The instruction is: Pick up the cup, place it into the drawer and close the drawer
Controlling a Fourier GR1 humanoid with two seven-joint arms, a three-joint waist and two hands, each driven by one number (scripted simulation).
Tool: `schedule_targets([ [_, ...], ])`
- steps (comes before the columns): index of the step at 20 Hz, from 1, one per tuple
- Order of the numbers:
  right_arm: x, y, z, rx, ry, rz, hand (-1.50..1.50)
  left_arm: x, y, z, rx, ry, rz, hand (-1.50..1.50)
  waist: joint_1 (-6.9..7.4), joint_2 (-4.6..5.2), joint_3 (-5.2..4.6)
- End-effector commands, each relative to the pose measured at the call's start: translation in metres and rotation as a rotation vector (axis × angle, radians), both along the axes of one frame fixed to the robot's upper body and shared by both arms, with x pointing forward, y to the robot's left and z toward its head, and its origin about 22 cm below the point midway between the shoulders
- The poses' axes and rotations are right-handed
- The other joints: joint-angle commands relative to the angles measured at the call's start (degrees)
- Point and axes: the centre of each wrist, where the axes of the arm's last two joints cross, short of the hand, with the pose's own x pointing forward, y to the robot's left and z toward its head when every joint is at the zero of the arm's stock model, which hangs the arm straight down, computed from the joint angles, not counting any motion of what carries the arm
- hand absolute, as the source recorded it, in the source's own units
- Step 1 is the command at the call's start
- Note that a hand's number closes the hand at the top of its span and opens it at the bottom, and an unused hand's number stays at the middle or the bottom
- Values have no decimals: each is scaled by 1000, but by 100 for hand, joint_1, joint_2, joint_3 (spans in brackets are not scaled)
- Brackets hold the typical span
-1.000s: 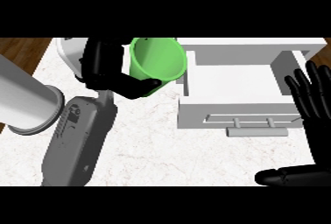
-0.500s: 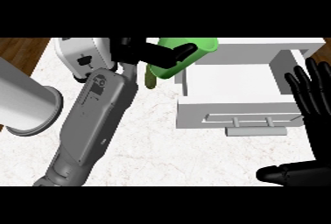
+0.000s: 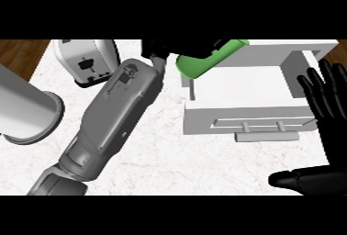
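Observation:
The green cup (image 3: 203,62) hangs tilted on its side over the back left corner of the open white drawer (image 3: 244,114). My left hand (image 3: 177,47) is curled round the cup from the left and hides part of it. The grey left forearm (image 3: 115,119) stretches diagonally up from the lower left. The drawer's inside shows white and bare, with its handle (image 3: 267,136) at the front. My right hand (image 3: 328,105) rests open at the right edge beside the drawer, fingers up, with its thumb (image 3: 301,180) low at the right.
A white toaster (image 3: 88,62) stands at the back left, just left of my forearm. A tall grey cylinder (image 3: 25,114) lies at the left edge. The marble counter (image 3: 190,165) lies in front of the drawer; wooden floor shows at the far left.
My left arm has stretched further forward and right, carrying the cup from left of the drawer to above its back left corner. The cup has tipped sideways. The right hand stayed still.

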Motion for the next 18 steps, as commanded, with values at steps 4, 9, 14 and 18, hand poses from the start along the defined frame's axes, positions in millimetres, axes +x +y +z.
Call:
schedule_targets([
  [4,6,-8,0,18,-21,-7,-150,10,-20,-5,42,54,16,150,-57,11,2],
  [9,4,-16,-3,18,-14,7,-150,17,-20,-19,84,81,23,150,-167,49,5],
  [14,-1,7,-5,-6,-5,47,-150,16,-32,-16,165,68,59,150,-319,64,6],
  [18,12,6,-12,4,-10,50,-150,12,-33,-32,202,83,29,150,-335,79,8],
])
